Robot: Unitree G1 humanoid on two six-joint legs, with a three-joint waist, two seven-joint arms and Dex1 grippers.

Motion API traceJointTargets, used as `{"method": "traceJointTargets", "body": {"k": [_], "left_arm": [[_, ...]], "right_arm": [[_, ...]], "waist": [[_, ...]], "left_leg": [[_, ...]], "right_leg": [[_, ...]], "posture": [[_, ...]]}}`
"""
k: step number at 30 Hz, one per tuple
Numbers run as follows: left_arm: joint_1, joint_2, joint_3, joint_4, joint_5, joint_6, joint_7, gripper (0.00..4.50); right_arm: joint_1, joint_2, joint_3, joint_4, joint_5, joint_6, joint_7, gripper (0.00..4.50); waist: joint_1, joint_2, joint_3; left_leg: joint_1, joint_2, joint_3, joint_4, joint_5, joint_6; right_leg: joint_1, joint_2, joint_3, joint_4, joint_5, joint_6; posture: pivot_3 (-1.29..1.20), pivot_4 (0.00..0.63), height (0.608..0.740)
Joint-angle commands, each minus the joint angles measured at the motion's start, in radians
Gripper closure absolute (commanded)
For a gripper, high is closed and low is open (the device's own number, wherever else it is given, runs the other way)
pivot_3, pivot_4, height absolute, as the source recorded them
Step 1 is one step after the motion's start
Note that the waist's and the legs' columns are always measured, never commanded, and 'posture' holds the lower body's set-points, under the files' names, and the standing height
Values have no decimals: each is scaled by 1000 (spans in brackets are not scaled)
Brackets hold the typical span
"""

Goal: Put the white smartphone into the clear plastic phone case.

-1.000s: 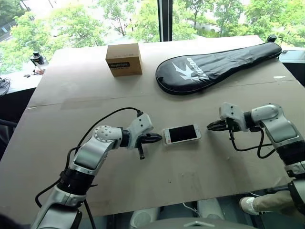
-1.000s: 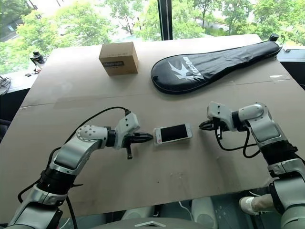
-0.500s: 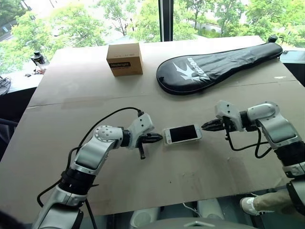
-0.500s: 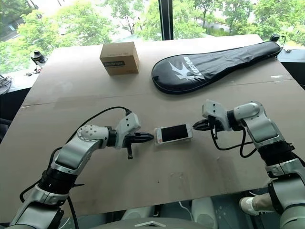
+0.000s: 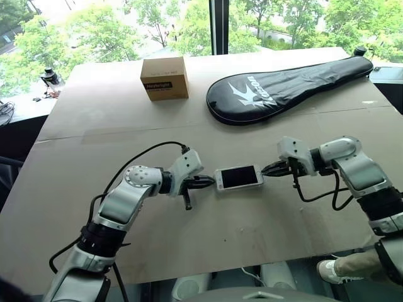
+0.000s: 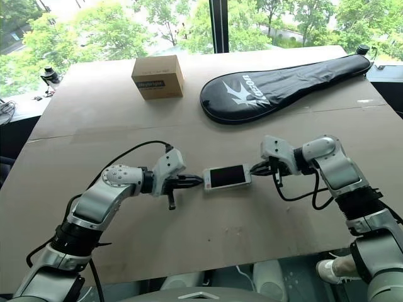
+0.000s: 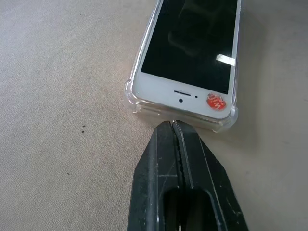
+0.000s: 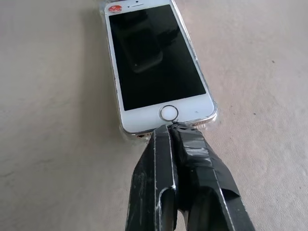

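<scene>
While lying flat near the table [image 5: 94,126] middle, well short of black racket cover [image 5: 283,85]: white smartphone [image 5: 239,177], black glossy screen, red sticker by earpiece, seated in clear plastic phone case [image 7: 132,98]. Clenched empty: left gripper [image 5: 211,182] and right gripper [image 5: 264,170], tips against opposite case ends. Case rim faint, partly hidden.

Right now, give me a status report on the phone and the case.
Left gripper shut, tips at the earpiece end. Right gripper shut, tips at the home-button end. White smartphone lying in the clear plastic phone case, screen up. Nothing in the way.
</scene>
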Motion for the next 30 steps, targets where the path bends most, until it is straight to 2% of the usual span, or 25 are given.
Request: {"method": "traceJointTargets", "body": {"k": [1, 8, 12, 17, 20, 24, 30], "left_arm": [[8, -16, -27, -16, 1, 7, 14, 4500], [12, -16, -22, -27, -1, 12, 14, 4500], [10, -4, 46, -44, -26, -8, 22, 4500], [-32, -75, 152, -147, -199, 71, 40, 4500], [-36, -125, 114, -154, -218, 94, 63, 4500], [-14, -119, 2, -89, -125, 56, 76, 4500], [19, -118, -39, 6, -38, -34, 119, 4500]], "right_arm": [[-14, 19, 10, -36, 11, -6, 12, 4489], [-11, 22, 3, -7, 2, -34, 15, 4489], [-5, -12, -53, 11, 37, -60, 37, 4489], [56, 61, -185, -19, 200, -61, -9, 4489], [127, 140, -226, -52, 260, -80, -58, 4489], [198, 191, -239, 3, 248, -153, -88, 4489], [218, 201, -153, 197, 104, -275, -133, 4489]], "waist": [[0, 0, 0], [-3, 0, 0], [-2, 0, 0], [-6, -1, 2], [-6, -1, 1], [-20, -1, 2], [-32, 1, 1]], "left_leg": [[0, 0, 0, 0, 0, 0], [1, 0, 0, 0, 0, 0], [0, 0, 0, 0, 0, 0], [-2, 1, -1, 0, 0, 0], [-2, 3, -2, -2, 0, 0], [-3, 1, 1, -4, 0, 0], [0, 1, 2, -4, 0, 0]], "right_leg": [[0, 0, 0, 0, 0, 0], [0, 0, 0, 0, 0, 0], [0, 0, 0, 0, 0, 0], [-2, 0, 0, 0, 0, 0], [-2, 1, -1, -3, 0, 0], [-4, 1, 1, -3, 0, 0], [-4, 2, 2, -1, 0, 0]], "posture": [[0, 150, 740], [0, 150, 740], [0, 150, 740], [0, 150, 740], [0, 150, 740], [0, 150, 740], [0, 150, 740]]}}
